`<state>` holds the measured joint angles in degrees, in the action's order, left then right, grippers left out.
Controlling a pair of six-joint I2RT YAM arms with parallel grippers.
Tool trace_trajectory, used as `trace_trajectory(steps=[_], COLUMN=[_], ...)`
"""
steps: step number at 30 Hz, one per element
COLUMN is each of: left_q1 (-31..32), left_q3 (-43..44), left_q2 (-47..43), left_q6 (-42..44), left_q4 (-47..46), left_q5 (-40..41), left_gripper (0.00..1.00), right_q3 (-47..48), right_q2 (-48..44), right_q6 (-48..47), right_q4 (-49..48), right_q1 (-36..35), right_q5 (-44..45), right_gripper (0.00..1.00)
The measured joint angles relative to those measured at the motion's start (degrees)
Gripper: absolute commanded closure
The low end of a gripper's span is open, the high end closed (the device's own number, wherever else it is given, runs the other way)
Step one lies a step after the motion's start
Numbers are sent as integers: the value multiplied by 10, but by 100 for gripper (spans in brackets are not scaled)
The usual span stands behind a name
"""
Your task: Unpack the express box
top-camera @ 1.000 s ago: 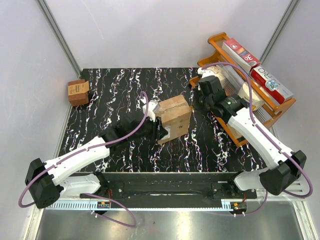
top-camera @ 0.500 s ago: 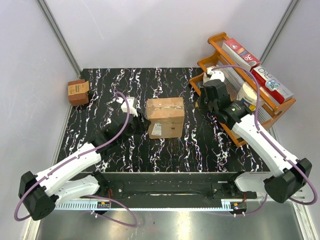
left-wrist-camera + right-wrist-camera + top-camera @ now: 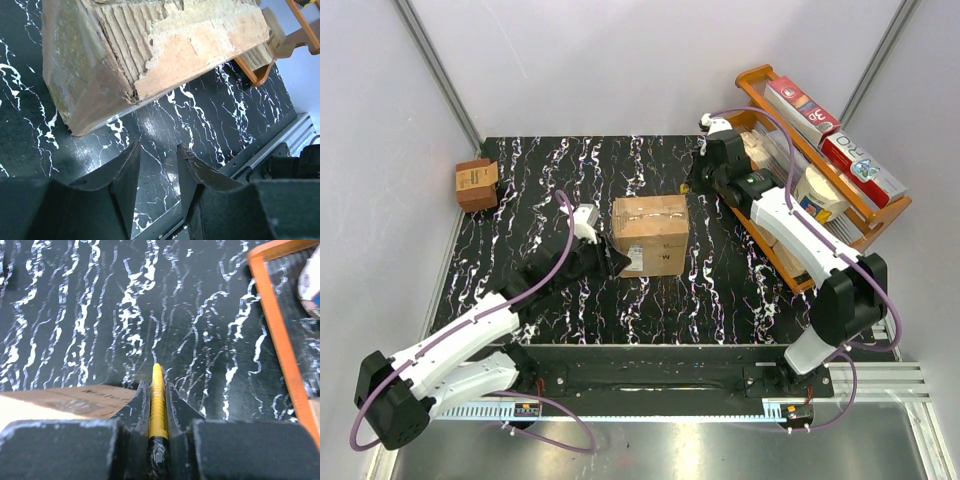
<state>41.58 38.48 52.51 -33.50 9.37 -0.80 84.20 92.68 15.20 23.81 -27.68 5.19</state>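
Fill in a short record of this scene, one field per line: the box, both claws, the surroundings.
Express box: centre, flaps shut
Left claw: open, empty, by the box's near-left corner
Right claw: shut on yellow tool
Orange rack: far right, stocked
Small brown box: far left

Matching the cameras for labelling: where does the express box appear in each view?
Top external: express box at the picture's centre.
Left wrist: box fills the upper left.
Right wrist: box at bottom-left corner.
Shared landmark: orange rack, at the right in every view.
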Motion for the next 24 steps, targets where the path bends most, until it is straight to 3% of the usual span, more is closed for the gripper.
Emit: trace_trajectory(steps=[10, 24], left_q1=[-90, -193], left_q3=[0, 61], left_q2=[57, 168], left_q6=[-16, -16], left_q4=[-37, -84], left_q5=[-71, -171], left_gripper=[60, 54], right_q3=[-24, -122], right_q2=[-39, -147], right_q6=[34, 97], right_q4=[16, 44], right_q1=[0, -1], right_q5=[-118, -189], right_gripper=[100, 100])
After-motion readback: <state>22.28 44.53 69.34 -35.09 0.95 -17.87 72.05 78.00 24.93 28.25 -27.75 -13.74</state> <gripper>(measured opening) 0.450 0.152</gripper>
